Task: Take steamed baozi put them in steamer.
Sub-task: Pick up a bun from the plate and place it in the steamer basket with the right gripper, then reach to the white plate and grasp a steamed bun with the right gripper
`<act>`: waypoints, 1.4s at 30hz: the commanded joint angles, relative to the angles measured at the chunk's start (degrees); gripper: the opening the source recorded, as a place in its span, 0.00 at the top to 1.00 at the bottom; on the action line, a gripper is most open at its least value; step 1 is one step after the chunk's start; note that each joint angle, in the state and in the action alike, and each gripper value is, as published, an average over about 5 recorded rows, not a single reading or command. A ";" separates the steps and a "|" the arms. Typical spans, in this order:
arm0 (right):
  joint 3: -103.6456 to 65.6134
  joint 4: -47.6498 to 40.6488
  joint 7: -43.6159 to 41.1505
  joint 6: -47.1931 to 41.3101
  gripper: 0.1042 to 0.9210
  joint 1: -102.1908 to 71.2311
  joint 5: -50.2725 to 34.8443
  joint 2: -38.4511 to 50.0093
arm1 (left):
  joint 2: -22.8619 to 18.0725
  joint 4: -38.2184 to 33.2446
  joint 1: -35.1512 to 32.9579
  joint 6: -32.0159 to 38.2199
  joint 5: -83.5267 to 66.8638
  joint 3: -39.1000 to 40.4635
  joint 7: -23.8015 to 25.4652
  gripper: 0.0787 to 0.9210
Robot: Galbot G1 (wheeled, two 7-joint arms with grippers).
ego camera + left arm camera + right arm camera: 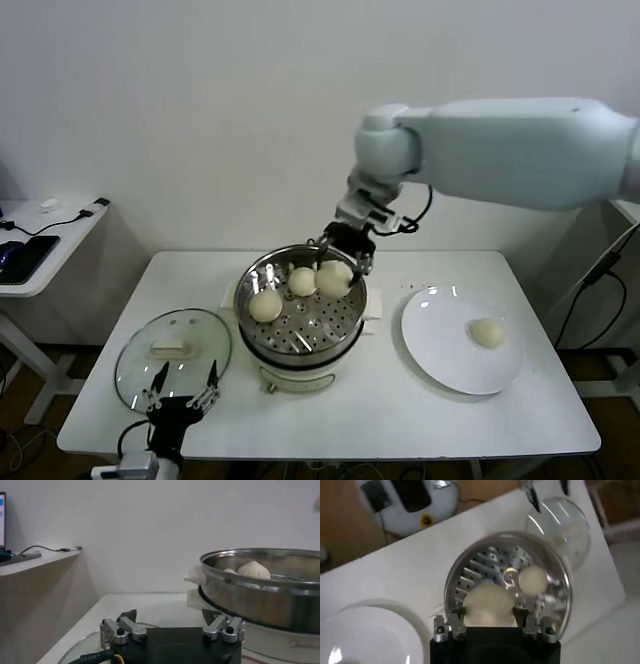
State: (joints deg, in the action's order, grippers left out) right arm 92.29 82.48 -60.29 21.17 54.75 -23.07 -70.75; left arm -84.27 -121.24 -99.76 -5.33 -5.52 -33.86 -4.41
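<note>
Placing third baozi [334, 278] into steamer [300, 345], right gripper [340, 262] over its far rim with jaws closed on the bun, two buns [266, 306] already on tray, fourth bun [488, 332] on plate [440, 350] beside steamer; next likely release, lift clear; left gripper [181, 394] idle by glass lid [140, 365], jaws wide, empty.

Cream-white baozi [266, 306] against the shiny steel steamer [252, 282] — its tray dotted with rows of small holes, its base the same cream-white. White desk [380, 400], white plate [440, 350], one pale bun [488, 333] on it. The lid [195, 350] is clear glass with a pale handle — and the right claw [340, 258] shows black and silver.
</note>
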 commanded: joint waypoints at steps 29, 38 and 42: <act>-4.51 -12.91 4.83 12.43 0.15 -18.45 14.35 -10.47 | -0.10 -0.26 -0.36 0.34 -0.37 -0.28 -0.17 0.12; -1.14 -13.27 -3.96 10.93 0.12 -5.15 -3.12 -3.48 | -0.28 -0.84 -0.96 0.56 0.29 0.24 -0.14 0.12; 6.90 -17.23 -4.97 6.18 0.12 1.87 -13.02 1.65 | -0.47 -1.04 -0.80 0.57 0.66 0.50 -0.09 0.12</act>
State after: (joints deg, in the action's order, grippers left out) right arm 90.37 69.43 -60.16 32.10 44.10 -18.02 -76.59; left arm -84.55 -122.02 -100.64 -4.77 -5.29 -33.65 -4.56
